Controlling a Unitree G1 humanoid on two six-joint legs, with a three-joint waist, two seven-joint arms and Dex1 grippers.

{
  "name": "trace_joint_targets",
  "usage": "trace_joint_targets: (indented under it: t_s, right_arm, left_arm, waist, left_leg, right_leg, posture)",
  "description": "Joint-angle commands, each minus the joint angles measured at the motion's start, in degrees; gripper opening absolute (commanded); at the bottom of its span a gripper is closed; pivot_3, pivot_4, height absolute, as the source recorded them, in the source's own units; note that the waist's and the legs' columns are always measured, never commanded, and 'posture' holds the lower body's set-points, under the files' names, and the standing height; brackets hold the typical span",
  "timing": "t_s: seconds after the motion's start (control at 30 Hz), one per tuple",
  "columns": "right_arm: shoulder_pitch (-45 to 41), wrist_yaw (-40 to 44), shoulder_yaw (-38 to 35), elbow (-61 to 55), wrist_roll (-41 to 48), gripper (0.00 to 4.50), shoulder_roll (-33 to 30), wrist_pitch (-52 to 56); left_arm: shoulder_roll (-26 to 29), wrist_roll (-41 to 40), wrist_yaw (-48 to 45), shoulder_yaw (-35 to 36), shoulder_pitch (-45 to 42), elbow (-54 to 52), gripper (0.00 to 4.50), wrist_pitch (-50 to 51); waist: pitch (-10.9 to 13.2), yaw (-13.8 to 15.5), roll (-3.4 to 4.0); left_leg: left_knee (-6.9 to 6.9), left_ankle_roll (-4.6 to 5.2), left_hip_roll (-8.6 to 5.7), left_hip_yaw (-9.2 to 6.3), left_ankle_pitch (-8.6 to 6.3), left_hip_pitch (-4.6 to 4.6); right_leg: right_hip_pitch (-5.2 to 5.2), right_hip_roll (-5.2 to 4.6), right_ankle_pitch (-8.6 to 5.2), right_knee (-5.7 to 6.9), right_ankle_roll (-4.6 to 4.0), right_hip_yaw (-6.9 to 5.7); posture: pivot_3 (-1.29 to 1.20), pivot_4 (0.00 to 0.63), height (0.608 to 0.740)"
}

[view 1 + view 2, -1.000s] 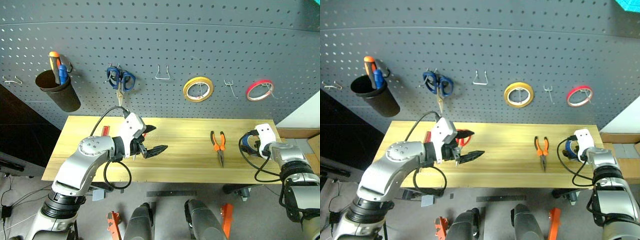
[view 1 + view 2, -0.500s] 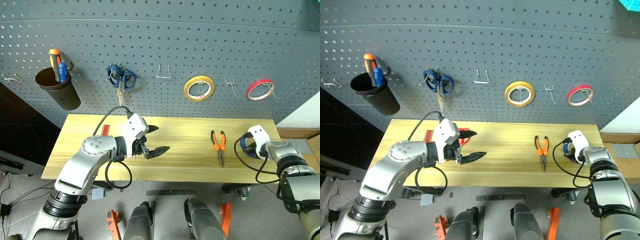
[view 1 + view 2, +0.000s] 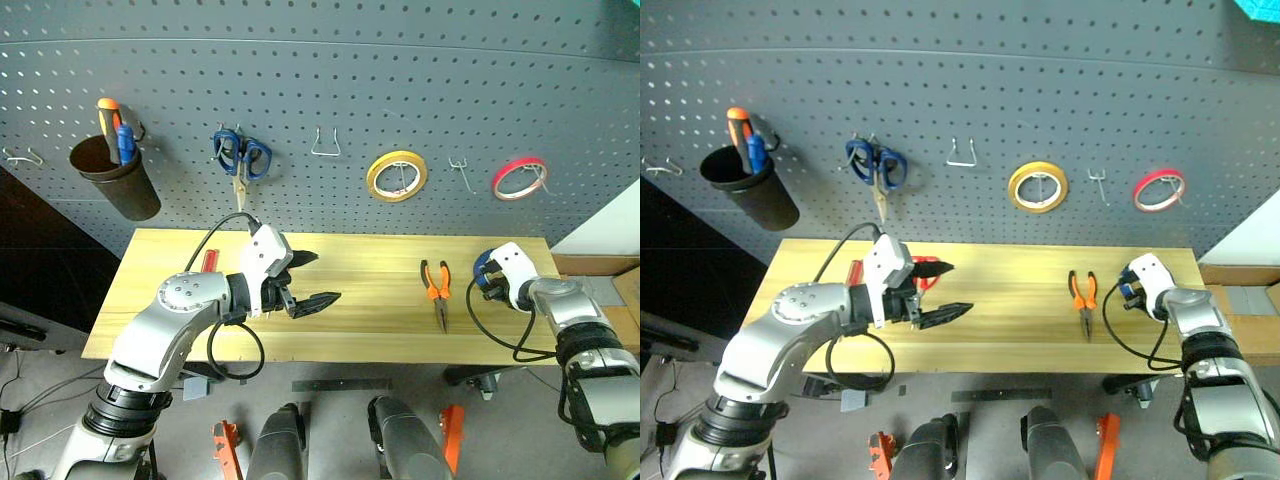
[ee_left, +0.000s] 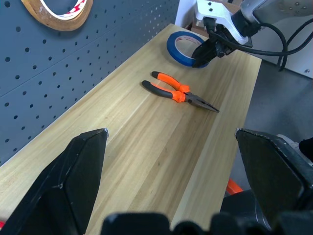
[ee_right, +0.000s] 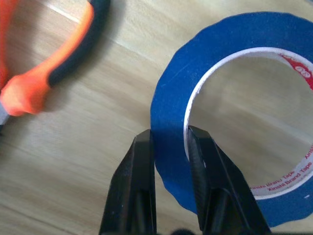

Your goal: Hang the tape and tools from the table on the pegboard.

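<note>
My right gripper [image 5: 168, 139] is shut on the wall of the blue tape [image 5: 215, 34], one finger inside the ring and one outside, at the right end of the table [image 3: 370, 322]. In the left wrist view the tape [image 4: 177, 45] rests tilted on the wood. The orange-and-black pliers [image 3: 436, 284] lie flat just left of it. My left gripper [image 3: 318, 279] hovers open and empty over the table's left half. Red handles [image 3: 927, 268] lie partly hidden behind it. The pegboard [image 3: 400, 80] rises behind the table.
On the board hang a black cup [image 3: 115, 185] holding orange and blue handles, blue scissors [image 3: 240, 160], a yellow roll [image 3: 396, 176] and a red-pink roll [image 3: 519, 178]. Bare hooks [image 3: 325, 146] [image 3: 460, 170] sit between them.
My right gripper has shut on the blue tape's wall and shifted slightly up and left with it, rolling at the wrist. The left arm has stayed put.
</note>
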Motion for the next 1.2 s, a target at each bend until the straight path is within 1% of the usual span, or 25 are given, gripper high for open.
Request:
trace_joint_targets:
  t_s: [0.03, 0.07, 0.1, 0.17, 0.2, 0.23, 0.3, 0.43, 0.6, 0.67, 0.83, 1.0, 1.1, 1.2]
  right_arm:
    - [19.64, -1.37, -6.69, -52.11, 1.39, 0.38, -1.14, 15.96]
    - [22.08, -2.46, -6.73, -58.00, 1.40, 0.38, -0.09, 18.83]
    - [24.72, -3.96, -5.61, -64.63, 0.85, 0.38, 1.39, 21.77]
    - [28.47, -7.32, -1.93, -75.28, -0.82, 0.38, 4.36, 26.71]
    - [29.27, -8.77, -0.15, -78.67, -1.28, 0.38, 5.63, 28.88]
    - [29.37, -10.16, 1.75, -81.00, -1.73, 0.38, 6.71, 30.54]
    - [28.35, -12.14, 4.18, -82.90, -2.54, 0.38, 7.78, 32.35]
    - [25.65, -15.22, 5.09, -82.12, -6.17, 0.38, 5.74, 28.58]
    - [22.41, -19.94, 8.58, -80.42, -13.92, 0.38, 2.14, 15.25]
    - [19.49, -20.94, 9.89, -78.29, -15.46, 0.38, 2.71, 11.63]
    - [13.10, -20.59, 10.60, -69.06, -14.40, 0.38, 5.92, 6.71]
    - [7.88, -18.54, 9.16, -57.79, -12.42, 0.38, 5.78, -0.26]
    - [5.55, -19.08, 7.39, -49.95, -11.54, 0.38, 5.68, -4.16]
    - [3.80, -19.44, 6.67, -45.14, -11.28, 0.38, 6.02, -6.97]
  left_arm:
    - [-0.80, -2.22, -0.96, 1.72, -2.75, -1.71, 4.50, -1.38]
    - [-0.83, -2.24, -1.23, 1.60, -2.93, -1.55, 4.50, -1.56]
    - [-0.99, -2.34, -1.39, 1.52, -3.23, -1.25, 4.50, -1.67]
    - [-1.33, -2.29, -1.76, 1.24, -3.92, -0.56, 4.50, -2.07]
    - [-1.53, -2.18, -1.84, 1.07, -4.31, -0.18, 4.50, -2.18]
    - [-1.72, -2.08, -1.90, 0.96, -4.64, 0.17, 4.50, -2.32]
    - [-2.02, -1.81, -2.16, 0.54, -5.14, 0.74, 4.50, -2.84]
    - [-2.72, -1.75, -2.09, 0.32, -5.61, 1.27, 4.50, -3.45]
    - [-4.05, -1.05, -0.93, 0.76, -5.69, 1.62, 4.50, -4.79]
    - [-4.33, -1.05, -0.58, 0.95, -5.73, 1.65, 4.50, -4.89]
    - [-4.37, -0.71, -0.47, 0.72, -6.23, 1.99, 4.50, -5.09]
    - [-4.09, 0.12, -0.63, 0.52, -6.67, 2.28, 4.50, -5.75]
    - [-3.99, 0.51, -0.57, 0.67, -6.68, 2.33, 4.50, -5.92]
    - [-3.89, 0.68, -0.58, 0.85, -6.60, 2.34, 4.50, -5.94]
  waist:
    - [-0.13, 0.84, 0.40]
    - [-0.13, 0.83, 0.40]
    - [-0.13, 0.35, 0.39]
    - [-0.12, -0.47, 0.35]
    - [-0.12, -0.67, 0.32]
    - [-0.11, -0.90, 0.28]
    - [-0.10, -1.25, 0.27]
    - [-0.10, -1.76, 0.24]
    - [-0.10, -1.85, 0.22]
    - [-0.09, -1.87, 0.20]
    - [-0.07, -2.05, 0.14]
    - [-0.07, -1.94, 0.13]
    - [-0.07, -1.88, 0.13]
    - [-0.07, -1.83, 0.13]
  left_leg:
    - [0.27, -0.06, 0.01, -0.35, -0.04, -0.67]
    - [0.44, -0.22, 0.00, -0.41, -0.13, -0.94]
    - [0.59, -0.33, 0.01, -0.41, -0.19, -1.07]
    - [0.69, -0.33, -0.05, -0.33, -0.20, -1.06]
    - [0.74, -0.32, -0.05, -0.28, -0.20, -1.04]
    - [0.74, -0.32, -0.03, -0.28, -0.20, -0.99]
    - [0.74, -0.30, -0.01, -0.26, -0.09, -0.86]
    - [0.80, -0.22, -0.05, -0.14, 0.02, -0.60]
    - [0.66, -0.20, -0.01, -0.10, 0.00, -0.67]
    - [0.59, -0.20, -0.02, -0.10, 0.00, -0.68]
    - [0.60, -0.20, -0.01, -0.10, 0.00, -0.68]
    - [0.63, -0.19, -0.04, -0.09, 0.00, -0.68]
    - [0.60, -0.19, -0.04, -0.11, 0.00, -0.69]
    - [0.62, -0.19, -0.05, -0.10, 0.00, -0.70]
  right_leg:
    - [-0.53, 0.00, -0.11, 0.18, 0.17, -0.13]
    - [-0.85, 0.06, -0.27, 0.53, 0.42, -0.13]
    - [-0.97, 0.08, -0.32, 0.71, 0.49, -0.10]
    - [-1.01, 0.03, -0.31, 0.78, 0.48, 0.05]
    - [-1.01, 0.04, -0.30, 0.81, 0.47, 0.09]
    - [-1.00, 0.08, -0.40, 0.81, 0.64, 0.09]
    - [-0.96, 0.14, -0.41, 0.85, 0.64, 0.13]
    - [-0.71, 0.13, -0.32, 0.87, 0.57, 0.22]
    - [-0.80, 0.15, -0.33, 0.79, 0.55, 0.22]
    - [-0.84, 0.15, -0.33, 0.79, 0.55, 0.23]
    - [-0.84, 0.15, -0.31, 0.79, 0.52, 0.23]
    - [-0.82, 0.12, -0.17, 0.80, 0.28, 0.23]
    - [-0.82, 0.13, -0.15, 0.81, 0.24, 0.20]
    - [-0.82, 0.11, -0.14, 0.81, 0.23, 0.21]
  posture:
    - [-0.16, 0.264, 0.740]
    - [-0.17, 0.265, 0.740]
    - [-0.18, 0.266, 0.740]
    - [-0.19, 0.268, 0.740]
    - [-0.20, 0.268, 0.740]
    - [-0.20, 0.268, 0.740]
    - [-0.20, 0.264, 0.740]
    - [-0.21, 0.261, 0.740]
    - [-0.20, 0.257, 0.740]
    - [-0.20, 0.257, 0.740]
    - [-0.19, 0.255, 0.740]
    - [-0.17, 0.248, 0.740]
    - [-0.15, 0.242, 0.740]
    - [-0.15, 0.241, 0.740]
